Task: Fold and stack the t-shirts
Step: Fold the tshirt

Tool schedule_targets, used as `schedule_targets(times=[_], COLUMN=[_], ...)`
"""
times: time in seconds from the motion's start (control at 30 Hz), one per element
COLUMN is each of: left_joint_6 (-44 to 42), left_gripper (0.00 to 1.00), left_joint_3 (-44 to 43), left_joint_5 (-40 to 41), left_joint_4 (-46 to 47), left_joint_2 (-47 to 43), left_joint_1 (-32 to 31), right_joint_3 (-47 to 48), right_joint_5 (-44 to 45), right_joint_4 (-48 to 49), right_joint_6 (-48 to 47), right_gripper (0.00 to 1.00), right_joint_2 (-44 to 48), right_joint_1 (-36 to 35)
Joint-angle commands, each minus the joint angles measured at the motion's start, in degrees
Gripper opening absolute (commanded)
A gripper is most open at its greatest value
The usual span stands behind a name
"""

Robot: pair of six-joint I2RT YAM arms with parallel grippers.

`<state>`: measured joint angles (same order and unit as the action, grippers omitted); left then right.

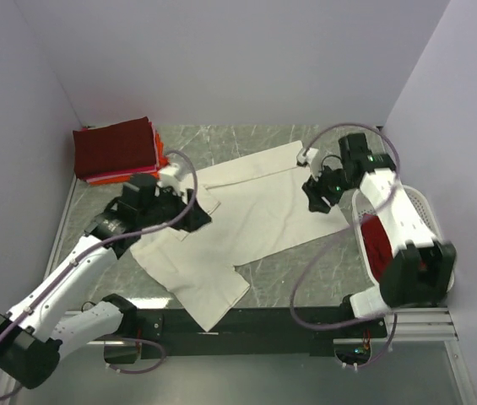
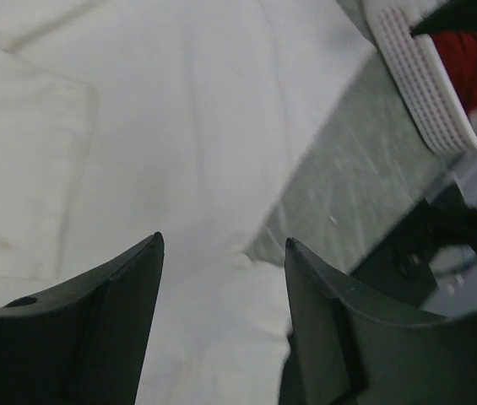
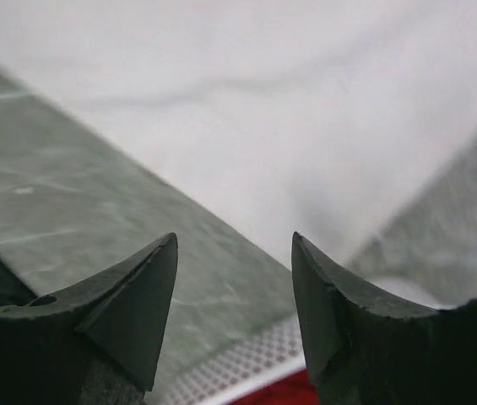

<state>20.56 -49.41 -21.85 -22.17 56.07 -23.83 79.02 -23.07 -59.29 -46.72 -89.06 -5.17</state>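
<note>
The cream-white t-shirt (image 1: 246, 211) lies spread and rumpled across the grey tabletop (image 1: 306, 261), one corner reaching the near edge between the arms. The left jaws hang released and empty over its left part, and the right jaws, likewise parted and holding nothing, are at its right edge, beside the white basket (image 1: 424, 207) that holds a red t-shirt (image 1: 377, 240). In the far left corner sits a folded stack (image 1: 116, 150), dark maroon on top.
</note>
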Motion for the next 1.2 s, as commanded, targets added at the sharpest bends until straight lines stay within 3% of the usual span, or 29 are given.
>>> schedule_targets(times=[0.0, 0.07, 0.17, 0.33, 0.43, 0.73, 1.17], left_joint_6=[5.36, 10.54, 17.66, 27.76, 31.11, 33.06, 29.54], left_gripper=[0.64, 0.61, 0.52, 0.28, 0.24, 0.31, 0.34], left_joint_3=[-4.73, -4.82, -2.89, 0.10, -2.61, -5.87, -7.37], left_joint_5=[4.86, 10.91, 17.77, 21.31, 21.58, 27.99, 26.94], left_joint_4=[-9.00, -15.67, -22.79, -27.22, -30.03, -33.03, -31.00], left_joint_2=[-0.53, 1.74, 4.21, 9.22, 15.63, 33.03, 38.85], left_joint_1=[-12.52, -23.03, -35.99, -52.32, -57.70, -61.95, -61.95], right_joint_3=[-12.16, -18.79, -26.19, -21.81, -21.46, -22.34, -21.63], right_joint_5=[-27.79, -32.63, -30.65, -30.45, -32.38, -34.23, -36.78], right_joint_4=[4.76, 16.70, 29.21, 22.22, 20.45, 19.30, 16.75], right_joint_6=[-11.53, -8.16, 1.33, 1.46, 0.76, -0.83, -2.24], right_gripper=[0.63, 0.64, 0.65, 0.64, 0.63, 0.62, 0.62], right_joint_2=[13.27, 21.79, 27.96, 24.55, 22.26, 22.00, 20.85], right_joint_1=[-0.98, -0.98, -0.81, 2.00, 3.23, 4.91, 9.12])
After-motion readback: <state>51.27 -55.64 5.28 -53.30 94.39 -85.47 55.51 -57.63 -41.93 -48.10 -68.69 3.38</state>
